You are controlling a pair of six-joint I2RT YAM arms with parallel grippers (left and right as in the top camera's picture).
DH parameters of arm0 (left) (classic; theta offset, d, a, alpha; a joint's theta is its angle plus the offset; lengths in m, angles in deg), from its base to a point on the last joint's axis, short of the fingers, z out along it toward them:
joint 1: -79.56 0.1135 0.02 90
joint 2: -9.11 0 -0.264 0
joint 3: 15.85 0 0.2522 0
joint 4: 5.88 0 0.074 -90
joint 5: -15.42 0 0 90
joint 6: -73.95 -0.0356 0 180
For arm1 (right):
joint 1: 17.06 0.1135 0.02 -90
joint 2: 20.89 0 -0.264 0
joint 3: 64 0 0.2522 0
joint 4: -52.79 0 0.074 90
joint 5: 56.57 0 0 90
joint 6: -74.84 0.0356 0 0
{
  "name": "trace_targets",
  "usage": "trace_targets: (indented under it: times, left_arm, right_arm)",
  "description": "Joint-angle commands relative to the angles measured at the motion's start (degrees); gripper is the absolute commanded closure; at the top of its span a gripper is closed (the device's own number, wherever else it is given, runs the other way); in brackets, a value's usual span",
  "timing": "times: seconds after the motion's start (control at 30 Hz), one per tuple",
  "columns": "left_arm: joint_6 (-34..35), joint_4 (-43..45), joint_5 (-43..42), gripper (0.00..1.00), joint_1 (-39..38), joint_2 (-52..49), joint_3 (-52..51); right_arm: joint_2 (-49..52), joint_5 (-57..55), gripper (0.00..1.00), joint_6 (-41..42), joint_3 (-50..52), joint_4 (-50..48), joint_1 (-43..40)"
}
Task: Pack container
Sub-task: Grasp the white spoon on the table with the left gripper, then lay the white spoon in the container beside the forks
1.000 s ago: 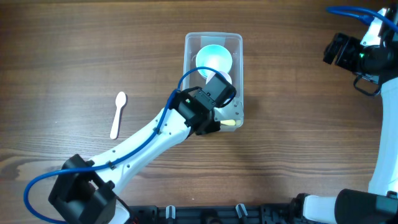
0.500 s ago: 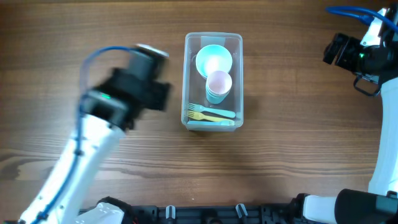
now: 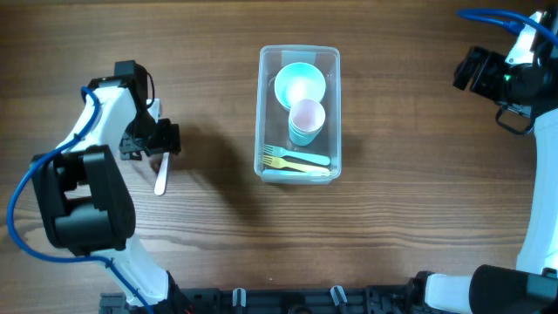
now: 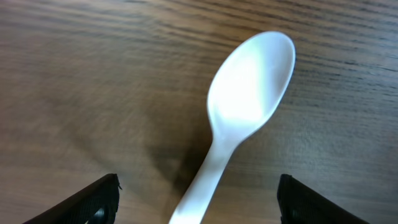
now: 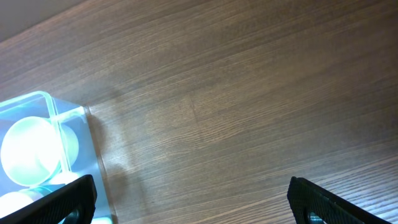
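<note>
The clear container (image 3: 262, 113) stands mid-table and holds a teal bowl (image 3: 300, 85), a pink cup (image 3: 306, 118) and two forks (image 3: 301, 160). To its left a white spoon (image 3: 160, 180) lies on the wood. My left gripper (image 3: 157, 139) hovers over the spoon's upper part and hides its bowl from above. In the left wrist view the spoon (image 4: 249, 87) lies between the open jaws of the left gripper (image 4: 199, 191), touching neither finger. My right gripper (image 3: 475, 70) is open and empty at the far right. The right gripper (image 5: 189, 193) sees the container's corner (image 5: 68, 115).
Bare wooden table surrounds the container. The right arm's base and blue cable (image 3: 488, 14) occupy the right edge. The left arm's base (image 3: 200, 300) stands at the lower left.
My left arm has pulled out of the container and swung left to the spoon, and its jaws have opened. The forks now lie uncovered in the container. The right arm is still.
</note>
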Motion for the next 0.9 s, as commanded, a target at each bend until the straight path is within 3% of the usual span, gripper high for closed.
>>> trace_targets:
  times: [0.0, 0.37, 0.43, 0.47, 0.5, 0.6, 0.77, 0.87]
  left_arm:
    - [-3.78, 0.96, -1.68, 0.20, -0.39, -1.14, 0.15]
    - [-3.89, 6.43, -1.31, 0.32, -0.55, -1.16, -4.39]
    - [-3.91, 7.10, -1.31, 0.41, -0.55, -1.16, -4.72]
    - [-3.93, 7.32, -1.29, 0.50, -0.55, -1.16, -4.72]
    - [-3.93, 7.52, -1.29, 0.65, -0.55, -1.16, -4.72]
    - [-3.96, 7.76, -1.29, 0.68, -0.55, -1.16, -4.72]
    - [-3.58, 6.60, -1.77, 0.96, -2.82, -0.87, -3.87]
    - [-3.56, 3.58, -1.22, 0.96, -7.06, 1.42, 0.70]
  right_arm:
    - [0.68, 0.48, 0.00, 0.98, 0.31, -0.17, -0.02]
    - [0.68, 0.48, 0.00, 0.96, 0.31, -0.15, -0.02]
    - [0.68, 0.48, 0.00, 1.01, 0.31, -0.17, -0.02]
    - [0.68, 0.48, 0.00, 0.98, 0.31, -0.17, -0.02]
    - [0.68, 0.48, 0.00, 0.98, 0.31, -0.17, -0.02]
    - [0.68, 0.48, 0.00, 0.98, 0.31, -0.17, -0.02]
    - [0.68, 0.48, 0.00, 0.98, 0.31, -0.15, -0.02]
    - [0.68, 0.48, 0.00, 0.98, 0.31, -0.15, -0.02]
